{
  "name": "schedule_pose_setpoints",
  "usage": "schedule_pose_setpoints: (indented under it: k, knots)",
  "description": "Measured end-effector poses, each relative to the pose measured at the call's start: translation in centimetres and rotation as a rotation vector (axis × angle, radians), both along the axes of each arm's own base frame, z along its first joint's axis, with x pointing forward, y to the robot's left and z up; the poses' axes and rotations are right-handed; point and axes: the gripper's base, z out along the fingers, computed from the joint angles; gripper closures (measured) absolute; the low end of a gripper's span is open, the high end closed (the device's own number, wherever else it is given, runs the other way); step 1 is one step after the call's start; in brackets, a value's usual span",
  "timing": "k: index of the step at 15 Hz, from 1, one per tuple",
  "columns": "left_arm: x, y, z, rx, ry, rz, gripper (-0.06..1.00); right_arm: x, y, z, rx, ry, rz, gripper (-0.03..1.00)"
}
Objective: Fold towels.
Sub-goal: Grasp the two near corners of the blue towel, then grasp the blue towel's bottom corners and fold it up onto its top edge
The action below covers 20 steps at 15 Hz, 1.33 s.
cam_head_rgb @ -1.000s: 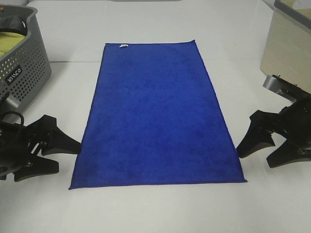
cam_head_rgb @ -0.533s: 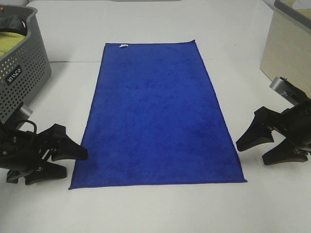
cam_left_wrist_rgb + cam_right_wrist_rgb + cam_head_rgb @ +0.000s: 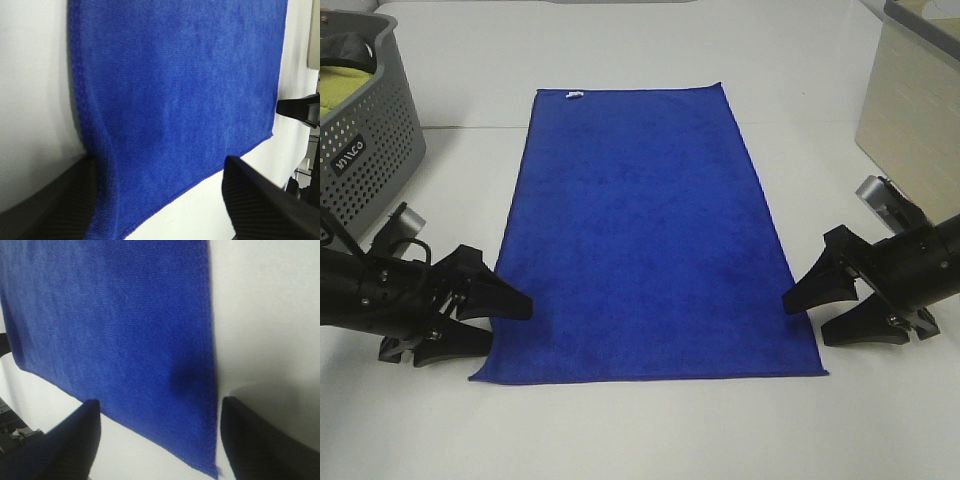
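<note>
One grey basket [image 3: 375,140] holding yellow-green cloth [image 3: 338,90], blue towel [image 3: 640,230] flat nearby

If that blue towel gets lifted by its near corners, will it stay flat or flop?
Probably flop: the blue towel lies thin and flat, and its edge buckles beside the left end effector. Its plush surface likely grips rather than slips.

White desk [image 3: 640,430], even soft light. Grey perforated basket [image 3: 380,150] far left holding yellow-green cloth [image 3: 340,92]. Beige bin [image 3: 910,110] far right, partly out of frame.
</note>
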Motion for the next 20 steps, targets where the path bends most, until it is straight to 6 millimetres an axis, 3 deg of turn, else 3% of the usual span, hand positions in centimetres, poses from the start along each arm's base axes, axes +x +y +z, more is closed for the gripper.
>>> schedule_pose_setpoints:
  k: [3, 5, 7, 8, 9, 10, 13, 16, 20]
  knots:
    - [0.6, -1.2, 0.0, 0.004, -0.014, -0.042, 0.27, 0.3, 2.3, -0.5, 0.026, 0.009, 0.082, 0.33]
    - [0.9, -1.1, 0.0, 0.021, -0.017, -0.037, 0.33, 0.7, 3.2, -0.7, 0.004, 0.007, 0.099, 0.44]
    - [0.8, -0.8, -0.5, 0.06, -0.01, -0.036, 0.58, 0.7, 3.0, -1.0, -0.031, 0.021, 0.083, 0.63]
    - [0.8, -0.7, -0.8, 0.08, -0.006, -0.035, 0.77, 0.7, 2.8, -1.1, -0.053, 0.029, 0.072, 0.75]
    - [0.8, -0.6, -0.8, 0.09, -0.007, -0.039, 0.89, 0.7, 2.7, -1.2, -0.069, 0.038, 0.066, 0.9]
    - [0.8, -0.6, -0.8, 0.099, -0.009, -0.048, 0.93, 0.7, 2.7, -1.2, -0.072, 0.05, 0.057, 0.95]
    - [0.4, -0.4, 0.4, 0.126, -0.006, -0.092, 0.93, 0.5, 2.6, -0.6, -0.087, 0.052, 0.064, 0.95]
    - [-0.7, -0.2, 2.5, 0.149, 0.003, -0.109, 0.94, -1.0, 2.5, 1.5, -0.104, 0.023, 0.071, 0.95]
    - [-5.2, 0.5, 4.0, 0.15, 0.025, -0.105, 0.94, -5.4, 2.6, 3.0, -0.102, 0.05, 0.063, 0.95]
